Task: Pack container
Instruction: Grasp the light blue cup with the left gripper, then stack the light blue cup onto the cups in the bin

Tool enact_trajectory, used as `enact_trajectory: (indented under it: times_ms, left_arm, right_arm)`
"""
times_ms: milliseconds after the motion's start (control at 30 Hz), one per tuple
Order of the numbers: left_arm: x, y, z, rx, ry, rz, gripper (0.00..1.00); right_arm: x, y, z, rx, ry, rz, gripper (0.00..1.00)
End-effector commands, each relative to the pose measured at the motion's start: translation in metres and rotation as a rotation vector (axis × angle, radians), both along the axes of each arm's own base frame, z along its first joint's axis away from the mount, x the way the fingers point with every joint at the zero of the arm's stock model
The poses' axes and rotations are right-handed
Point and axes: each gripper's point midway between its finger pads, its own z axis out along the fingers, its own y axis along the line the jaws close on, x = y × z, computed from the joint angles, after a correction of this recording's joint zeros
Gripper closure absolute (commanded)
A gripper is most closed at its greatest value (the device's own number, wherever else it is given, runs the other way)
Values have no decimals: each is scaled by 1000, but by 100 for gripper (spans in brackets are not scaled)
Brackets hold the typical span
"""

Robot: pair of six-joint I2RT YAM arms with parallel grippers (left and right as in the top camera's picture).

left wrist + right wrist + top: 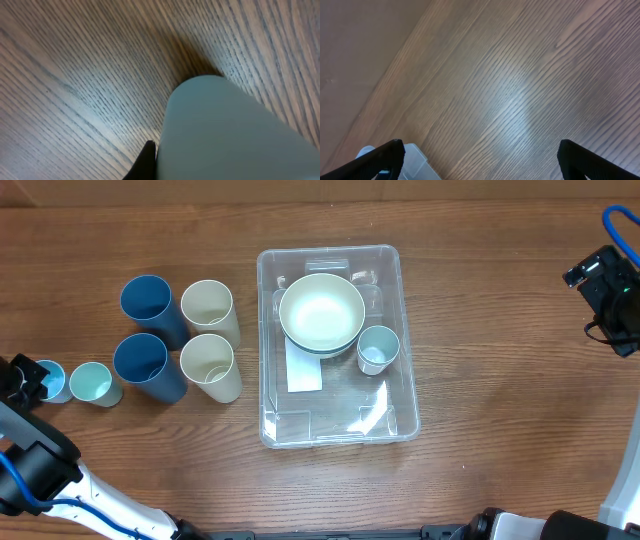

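The container (385, 405), a large clear bin with a white label on its base, sits mid-table. Inside it are a cream bowl (321, 311) stacked on another bowl and a small pale blue cup (377, 348). My left gripper (28, 380) is at the far left edge, closed around another small pale blue cup (50, 380). In the left wrist view that cup (230, 130) fills the lower right of the frame, with one black finger (148, 159) pressed against its side. My right gripper (606, 298) hangs open and empty at the far right; its fingers (480, 167) are wide apart over bare wood.
Left of the container stand two tall dark blue cups (147, 300) (142, 362) and two tall cream cups (207, 307) (208, 363). A third small pale blue cup (92, 383) stands beside the held one. A container corner (417, 162) shows in the right wrist view.
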Motion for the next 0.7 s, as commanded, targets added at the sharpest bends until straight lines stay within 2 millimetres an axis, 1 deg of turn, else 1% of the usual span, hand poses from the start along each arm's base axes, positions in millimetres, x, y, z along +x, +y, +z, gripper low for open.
enact_trajectory:
  times_ms: [0,33,67,100,167,233,267,300,333,367,400,433,467,500,533,600,633,667]
  left_arm:
    - [9,8,27,22,-32,0,96]
    - [11,8,39,24,-45,15,96]
    - [15,8,57,25,-70,27,96]
    - [19,8,79,33,-101,35,96]
    - [31,1,136,61,-207,14,96]
    - [48,-26,204,82,-372,-49,96]
    - [56,-47,238,93,-460,-122,96]
    - [66,-82,279,108,-569,-243,96]
    - [72,-115,309,127,-644,-351,96]
    - [75,-144,329,149,-691,-450,96]
    - [78,-188,351,181,-735,-587,96]
    - [79,-230,363,195,-766,-720,96]
    - [80,-272,371,196,-789,-862,96]
    - [79,-307,374,189,-803,-975,96]
    - [77,-348,373,179,-808,-1110,96]
    - [73,-421,361,173,-782,-1338,96]
    - [71,-446,355,175,-768,-1417,96]
    - [70,-481,342,176,-745,-1528,96]
  right_arm:
    - [0,2,4,0,-15,-2,0]
    - [0,2,4,0,-15,-2,0]
    - [0,2,4,0,-15,-2,0]
    - [0,2,4,0,-15,-2,0]
    - [0,2,4,0,-15,-2,0]
    - [0,2,4,0,-15,-1,0]
    - [0,2,4,0,-15,-2,0]
    - [0,2,4,0,-15,-2,0]
    - [0,2,4,0,-15,-2,0]
    - [0,2,4,0,-15,-2,0]
    - [0,2,4,0,-15,-2,0]
    - [0,2,4,0,-15,-2,0]
    - [0,2,4,0,-15,-2,0]
    - [0,2,4,0,-15,-2,0]
    - [0,2,4,0,-15,-2,0]
    - [0,2,4,0,-15,-2,0]
    - [0,2,4,0,-15,-2,0]
    - [0,2,4,0,-15,-2,0]
